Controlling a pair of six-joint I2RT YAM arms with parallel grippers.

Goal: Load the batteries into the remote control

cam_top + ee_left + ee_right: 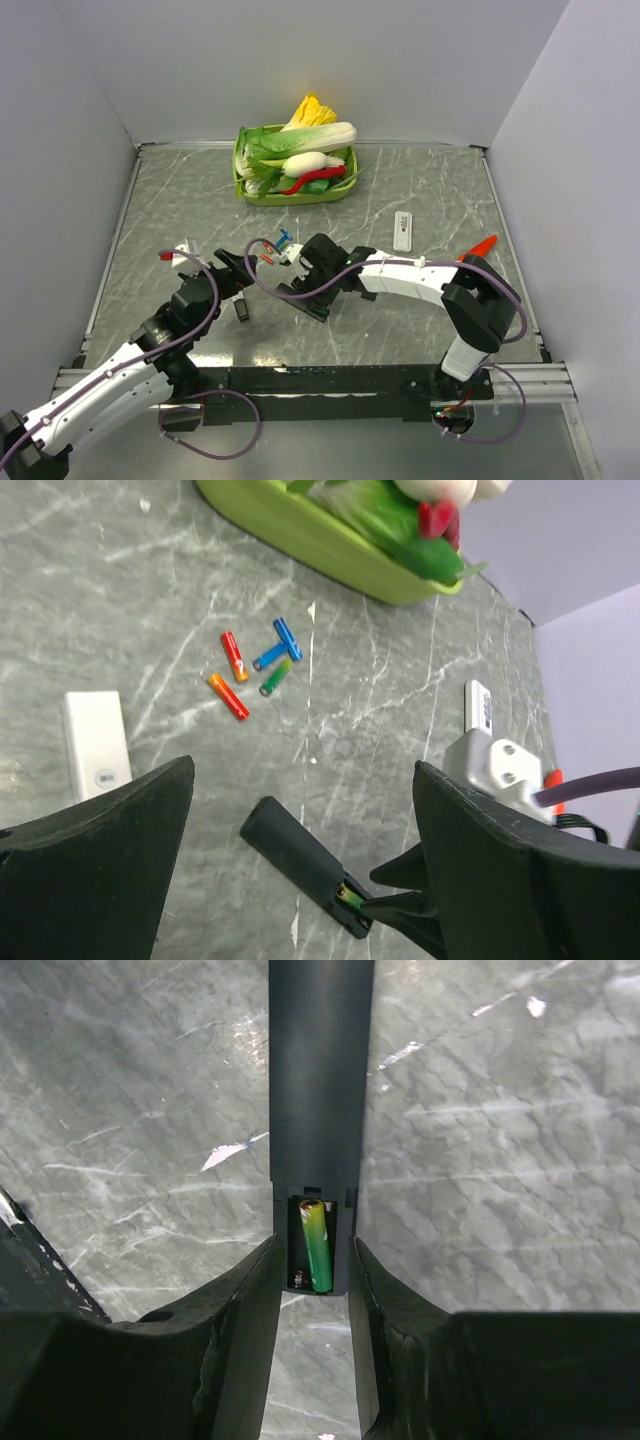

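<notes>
The black remote (pixel 320 1080) lies on the table with its battery bay open, and one green battery (pixel 318 1245) sits in the bay. My right gripper (pixel 312 1260) is closing on the remote's open end, one finger on each side. The same remote (pixel 295 850) and green battery (pixel 350 896) show in the left wrist view. Several loose batteries (pixel 255 670), red, blue and green, lie beyond it; they also show from above (pixel 276 246). My left gripper (pixel 305 880) is open and empty, hovering left of the remote. From above, the left gripper (pixel 228 280) is left of the right gripper (pixel 305 290).
A green basket (pixel 250 190) of vegetables stands at the back centre. A white remote (pixel 402 231) lies behind the right arm. Another white remote (pixel 95 745) lies left of the batteries. A small black piece (pixel 241 310) lies by my left gripper.
</notes>
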